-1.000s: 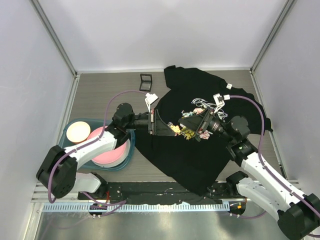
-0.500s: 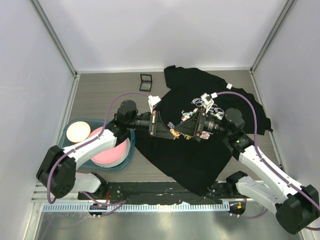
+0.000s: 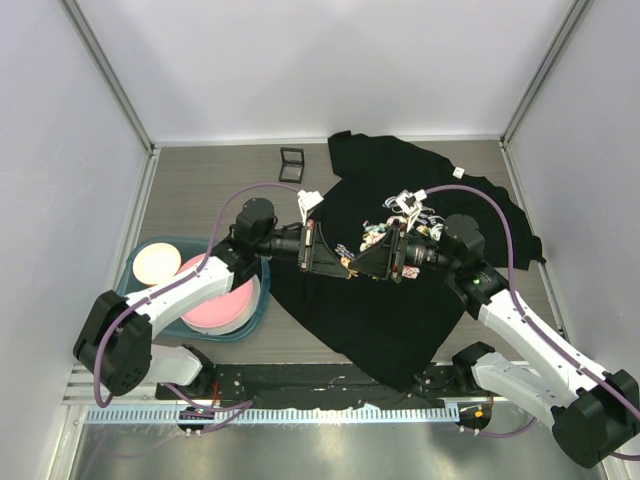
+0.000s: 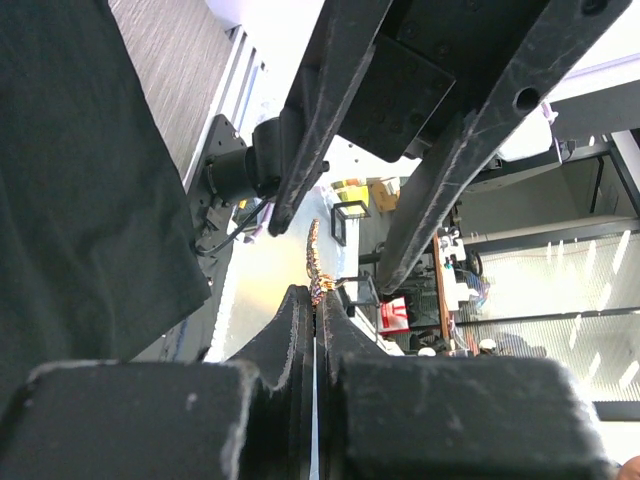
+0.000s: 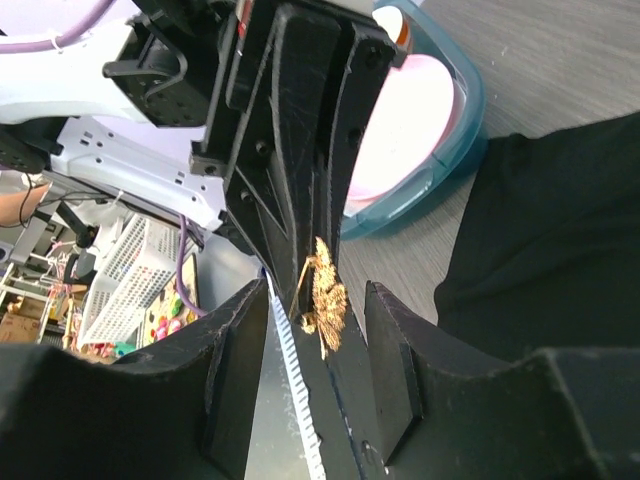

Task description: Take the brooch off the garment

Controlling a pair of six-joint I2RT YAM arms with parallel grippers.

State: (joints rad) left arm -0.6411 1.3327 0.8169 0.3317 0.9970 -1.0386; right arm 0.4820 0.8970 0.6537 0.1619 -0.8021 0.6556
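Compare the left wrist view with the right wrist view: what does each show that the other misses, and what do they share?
Left wrist only: the closed seam between the fingers of the left gripper, with the brooch poking out edge-on. Right wrist only: the teal basin holding a pink plate, and the brooch's broad gold face between the open fingers of the right gripper. Shared: both grippers, the brooch, the black garment and the wooden table.

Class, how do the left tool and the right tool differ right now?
The left tool is shut, pinching the gold brooch; the right tool is open, its fingers either side of it. The left tool points right, the right tool points left. Both are black and meet over the garment.
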